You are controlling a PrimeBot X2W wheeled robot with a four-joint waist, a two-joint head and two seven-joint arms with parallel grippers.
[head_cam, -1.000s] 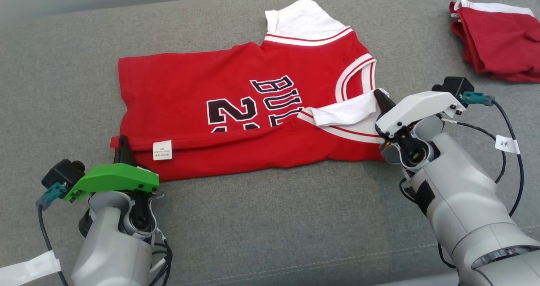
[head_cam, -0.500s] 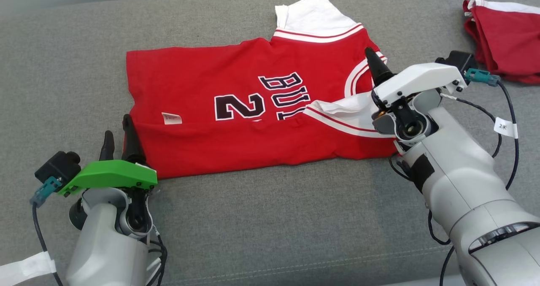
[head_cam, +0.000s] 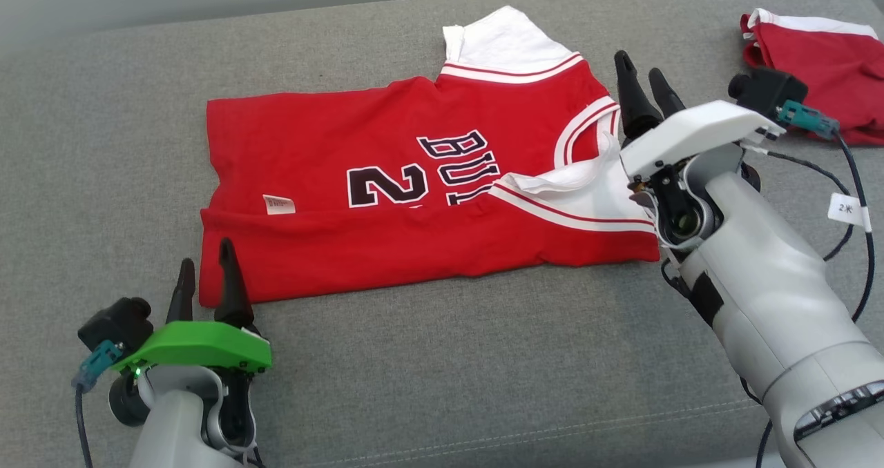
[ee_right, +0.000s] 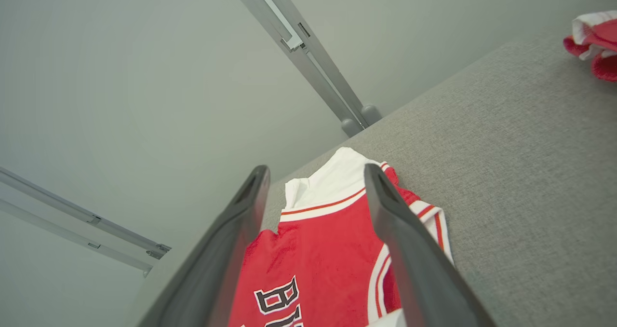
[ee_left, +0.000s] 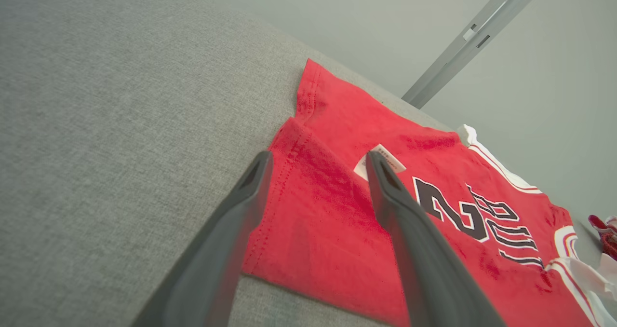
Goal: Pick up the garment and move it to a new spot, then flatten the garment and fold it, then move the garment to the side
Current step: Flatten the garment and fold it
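The garment [head_cam: 387,171] is a red jersey with white trim, black letters and a "2". It lies spread on the grey cushion [head_cam: 442,371], its near long edge folded over so the print is half covered. A white sleeve [head_cam: 580,185] lies folded onto the red at the right. My left gripper [head_cam: 204,252] stands open just above the near left corner, holding nothing. In the left wrist view the left gripper [ee_left: 319,156] frames the garment [ee_left: 332,211] corner. My right gripper [head_cam: 638,63] is open, raised above the right end. In the right wrist view the right gripper [ee_right: 315,169] is well above the garment [ee_right: 318,250].
A second red and white piece of clothing [head_cam: 815,67] lies bunched at the cushion's far right, also as clothing [ee_right: 595,37] in the right wrist view. A grey wall with a metal rail [ee_right: 313,61] rises behind the cushion. Cables hang off both wrists.
Both grippers have opened and let go of the garment: the left off the near left corner, the right off the white sleeve. Both have drawn back, the right one upward. The camera has shifted slightly.
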